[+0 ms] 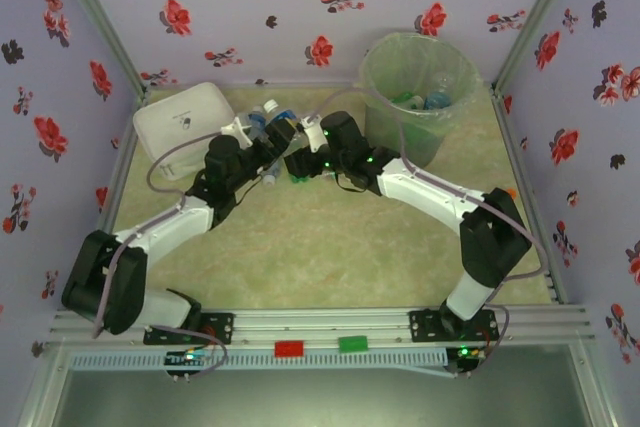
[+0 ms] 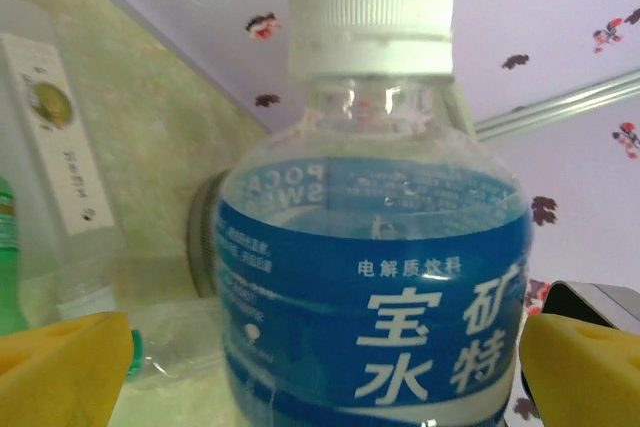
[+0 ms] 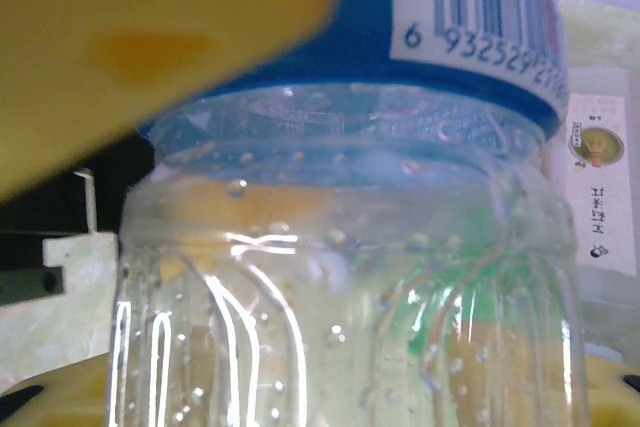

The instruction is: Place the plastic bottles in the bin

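Bottle (image 2: 375, 277), plastic: clear body, ribbed white cap, blue-and-white label with Chinese characters and a barcode, droplets inside. Located between the two arms over the table, left of the bin (image 1: 415, 97), outside it. Left gripper (image 2: 325, 372): yellow pads (image 2: 60, 367) spread wide, flanking it. Right gripper (image 3: 200, 227): clamped narrow on its body.

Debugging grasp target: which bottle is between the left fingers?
The white-capped, blue-labelled bottle, inside the open left gripper; the green bottle sits outside its jaws.

Mottled green table (image 1: 330, 247) w/ white box (image 1: 185, 122) far-left, bin (image 1: 420, 87) far-right, bottles (image 1: 262, 119) btwn.
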Available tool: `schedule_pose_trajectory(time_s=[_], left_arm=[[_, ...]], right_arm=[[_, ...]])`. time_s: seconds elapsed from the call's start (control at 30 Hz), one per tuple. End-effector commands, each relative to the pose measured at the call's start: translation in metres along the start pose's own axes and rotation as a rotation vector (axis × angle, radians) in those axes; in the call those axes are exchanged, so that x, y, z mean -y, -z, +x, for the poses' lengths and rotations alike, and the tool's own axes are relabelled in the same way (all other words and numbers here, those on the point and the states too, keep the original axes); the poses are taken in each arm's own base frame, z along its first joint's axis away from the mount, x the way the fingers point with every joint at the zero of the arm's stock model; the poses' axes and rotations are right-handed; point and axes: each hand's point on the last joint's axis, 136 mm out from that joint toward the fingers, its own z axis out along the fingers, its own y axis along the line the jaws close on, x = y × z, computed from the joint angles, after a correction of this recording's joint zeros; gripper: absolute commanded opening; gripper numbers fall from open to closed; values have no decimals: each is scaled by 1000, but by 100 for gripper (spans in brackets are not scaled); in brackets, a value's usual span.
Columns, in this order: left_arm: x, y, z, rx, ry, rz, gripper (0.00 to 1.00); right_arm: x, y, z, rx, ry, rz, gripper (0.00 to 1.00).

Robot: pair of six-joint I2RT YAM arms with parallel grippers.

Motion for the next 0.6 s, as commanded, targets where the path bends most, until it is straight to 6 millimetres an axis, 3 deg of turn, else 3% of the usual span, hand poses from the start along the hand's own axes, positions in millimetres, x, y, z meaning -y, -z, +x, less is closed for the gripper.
schedule_pose_trajectory(time_s=[0.0, 0.17, 0.3, 0.4, 0.57], left_arm=[[-6, 23, -38, 154, -99, -110, 100], [-41, 68, -68, 326, -142, -337, 100], [-61, 91, -71, 364, -148, -409, 100], [-74, 92, -61, 333, -127, -424, 100], [-95, 74, -31, 200, -81, -437, 100]], right_arm=[[4, 11, -3, 3, 9, 32, 46], [17, 31, -9, 11, 15, 92, 46], [36, 61, -34, 73, 22, 157, 46], [66, 88, -59, 139, 3, 271, 46], [124, 136, -92, 238, -57, 513, 45]])
